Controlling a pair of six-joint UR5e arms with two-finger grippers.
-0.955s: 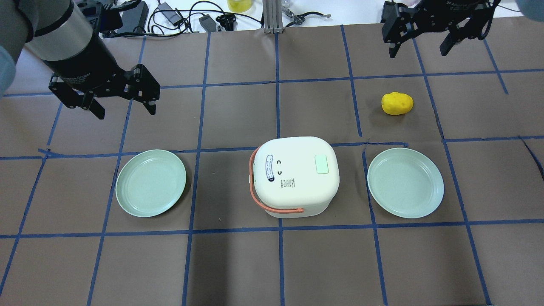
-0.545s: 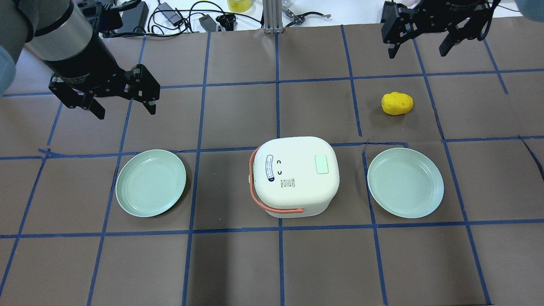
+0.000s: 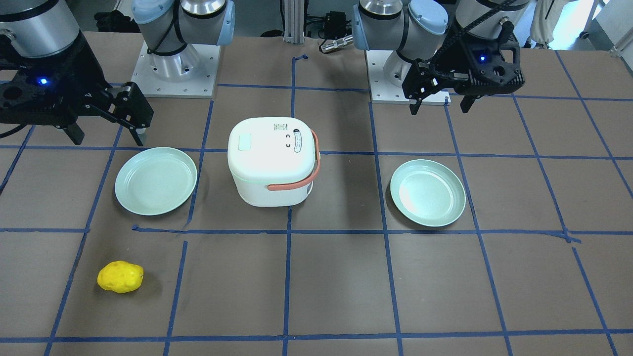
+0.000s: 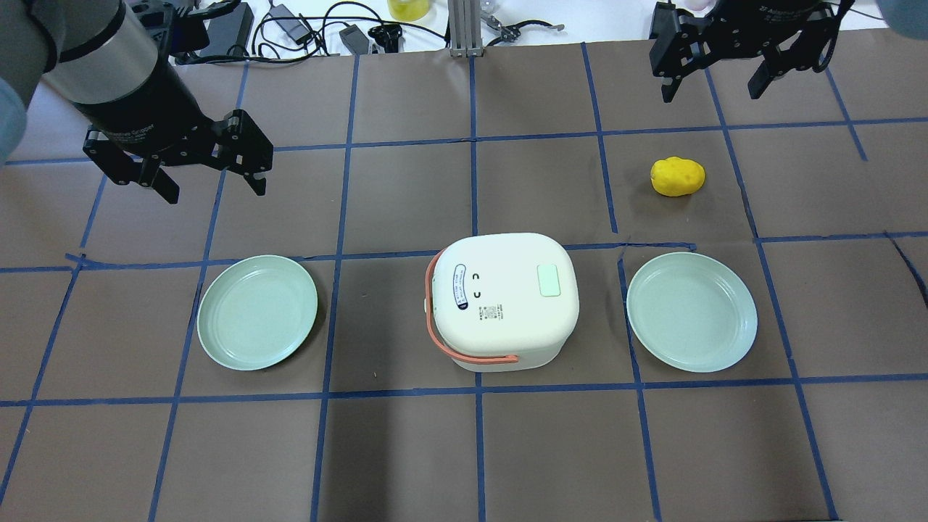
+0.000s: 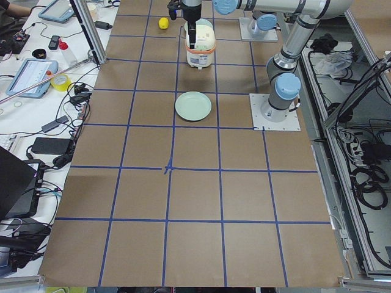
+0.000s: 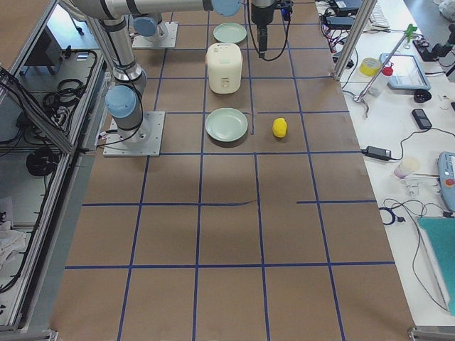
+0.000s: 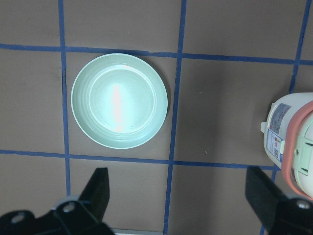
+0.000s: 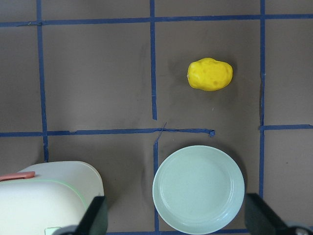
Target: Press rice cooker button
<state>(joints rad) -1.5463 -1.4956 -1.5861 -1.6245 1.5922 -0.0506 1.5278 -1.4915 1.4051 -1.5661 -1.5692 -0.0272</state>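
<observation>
Both grippers hang in the air with their two fingers spread wide apart. The left gripper [image 4: 216, 190] is in the upper left of the overhead view, and the right gripper [image 4: 710, 93] is at the top right. Under them is the big brown table [image 4: 464, 449], crossed by blue tape lines [image 4: 475, 181] that make squares. The rice cooker [image 4: 504, 341] sits in the middle of the overhead view, well apart from both grippers. It is white and boxy with round corners. Its lid [image 4: 507, 254] is shut, so what is inside cannot be seen. An orange handle [image 4: 433, 326] lies down around its left and bottom sides. On top, near the right side of the lid, is the button [image 4: 549, 280], a small pale green rectangle. Near the left side of the lid are a long oval sticker [image 4: 459, 286] and two tiny black marks [image 4: 476, 285]. The left-side plate [image 4: 257, 312] and the right-side plate [image 4: 692, 312] are round and pale green. They lie flat on the table, one on each side of the cooker, not touching it. Only their smooth green insides show. A lumpy yellow thing [image 4: 678, 176], like a potato, lies on the table in the upper right, between the right gripper and the right-side plate.
</observation>
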